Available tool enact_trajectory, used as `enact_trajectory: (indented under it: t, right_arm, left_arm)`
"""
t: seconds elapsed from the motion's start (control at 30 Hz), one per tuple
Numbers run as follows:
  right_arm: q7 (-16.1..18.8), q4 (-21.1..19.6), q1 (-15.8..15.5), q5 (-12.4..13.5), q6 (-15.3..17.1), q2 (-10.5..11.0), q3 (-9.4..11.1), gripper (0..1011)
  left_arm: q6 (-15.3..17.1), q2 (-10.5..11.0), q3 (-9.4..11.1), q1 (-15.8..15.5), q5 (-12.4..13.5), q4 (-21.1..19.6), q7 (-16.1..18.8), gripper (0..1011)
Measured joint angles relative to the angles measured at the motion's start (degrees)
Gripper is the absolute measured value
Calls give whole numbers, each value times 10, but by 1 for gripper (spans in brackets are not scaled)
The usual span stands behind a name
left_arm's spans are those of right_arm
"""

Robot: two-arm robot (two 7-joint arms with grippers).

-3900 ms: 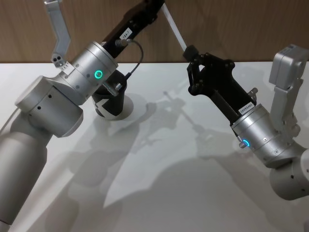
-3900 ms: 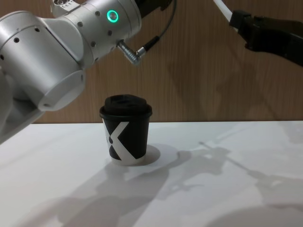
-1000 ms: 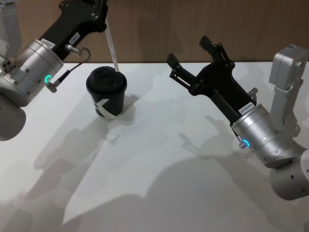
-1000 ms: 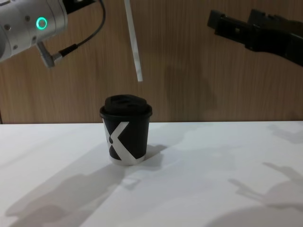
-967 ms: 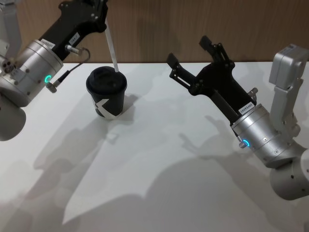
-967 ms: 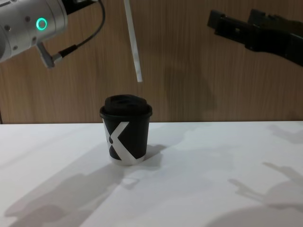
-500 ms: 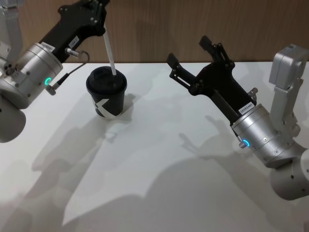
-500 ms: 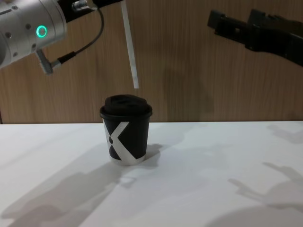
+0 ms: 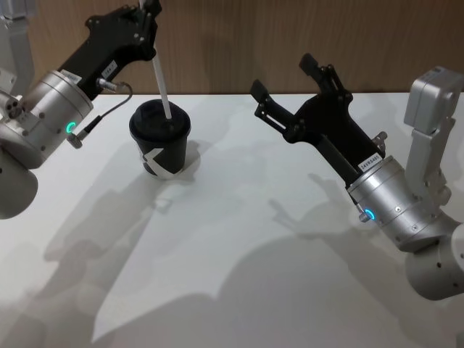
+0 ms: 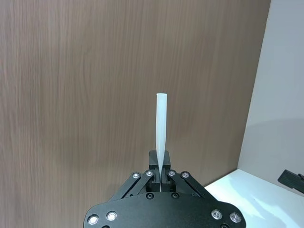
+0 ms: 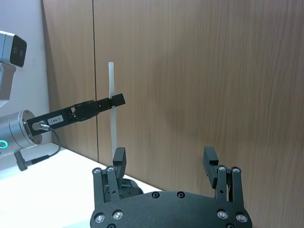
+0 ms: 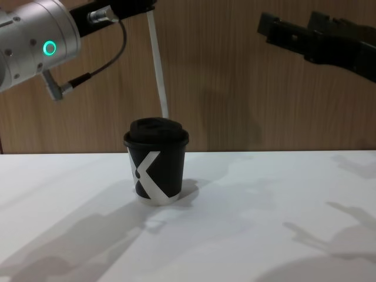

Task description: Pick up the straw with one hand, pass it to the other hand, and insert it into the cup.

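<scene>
At upper left, the left tool [image 9: 148, 11] clamps the straw [image 9: 161, 80] above the cup [image 9: 160, 138]; right tool [image 9: 286, 76] spread apart.

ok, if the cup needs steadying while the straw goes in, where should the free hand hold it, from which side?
Probably the cup wall, mid-height below the lid, approached from the robot's right. The right hand is open and empty there, while the left hand holds the straw above the lid, so the top is taken. The upright tapered wall suits a side pinch.
</scene>
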Motion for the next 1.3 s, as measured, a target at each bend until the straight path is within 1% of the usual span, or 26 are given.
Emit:
enact_trajectory:
  t: [0.47,0.97,1.3]
  right_arm:
    - [0,0,0,0,0,0,0,1001]
    - [0,0,0,0,0,0,0,1001]
    - [0,0,0,0,0,0,0,1001]
  left_arm:
    - [4,-4,-3,0,7,11,-7,13]
    - [10,-8,0,-7,26,23,-9,12]
    - [10,-14,0,-10,31,34,-15,13]
